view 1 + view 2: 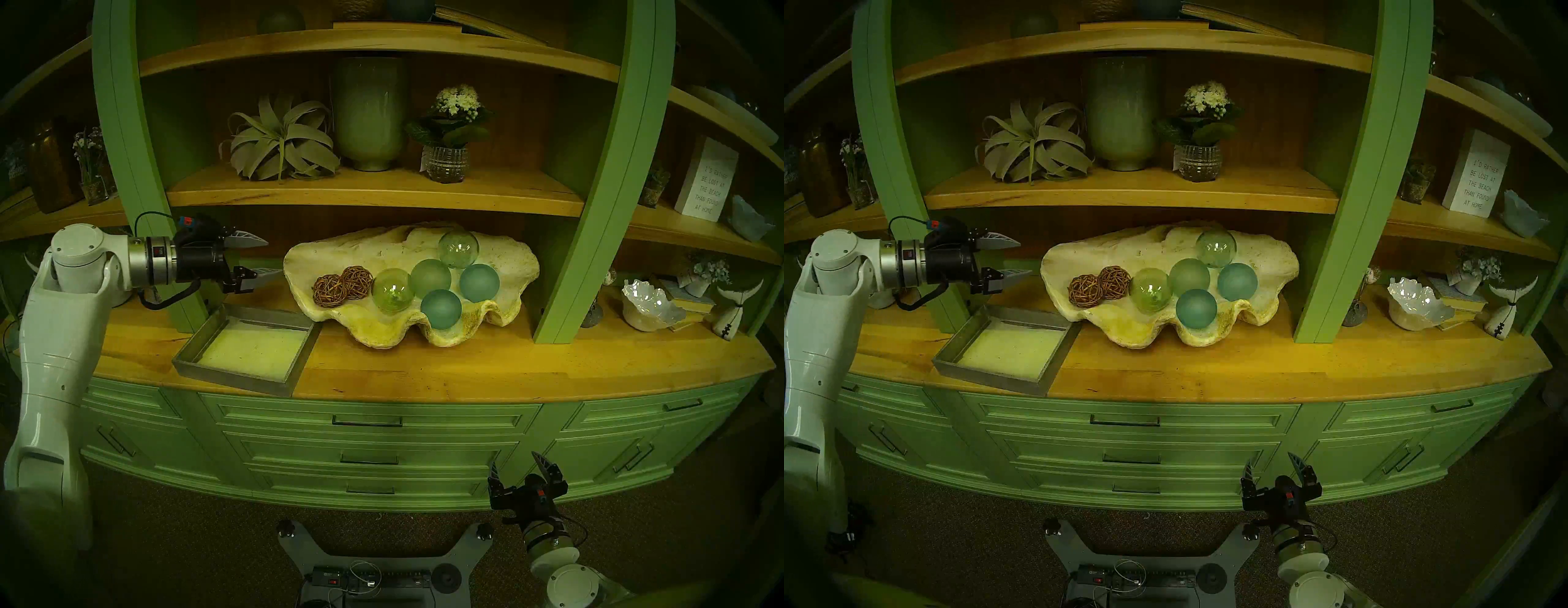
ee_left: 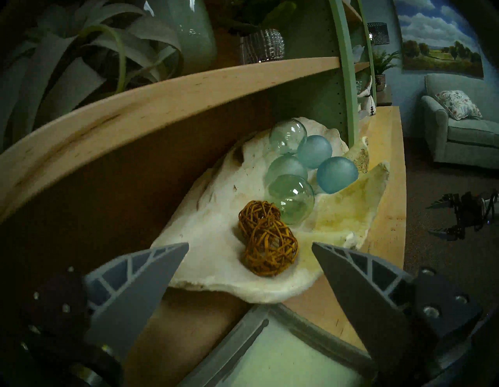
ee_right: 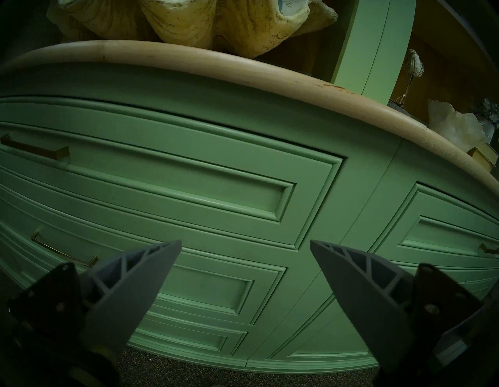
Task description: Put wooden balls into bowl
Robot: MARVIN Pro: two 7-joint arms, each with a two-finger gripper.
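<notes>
Two brown woven rattan balls [image 1: 343,285] [image 1: 1099,285] [image 2: 266,242] lie side by side in the left end of the big cream clam shell bowl [image 1: 509,259] [image 1: 1272,254] [image 2: 216,216] [image 3: 189,27] on the wooden counter. My left gripper [image 1: 271,257] [image 1: 1023,257] [image 2: 249,246] is open and empty, level with the shell's left rim and just left of it, pointing at the balls. My right gripper [image 1: 515,460] [image 1: 1272,460] [image 3: 245,243] is open and empty, low in front of the green drawers.
Several green and teal glass balls [image 1: 432,278] [image 2: 294,167] fill the shell's middle and right. A shallow grey square tray [image 1: 220,369] [image 1: 979,373] sits under my left gripper. A shelf board [image 1: 373,195] runs close above the shell. A small white ruffled bowl [image 1: 651,303] stands at the right.
</notes>
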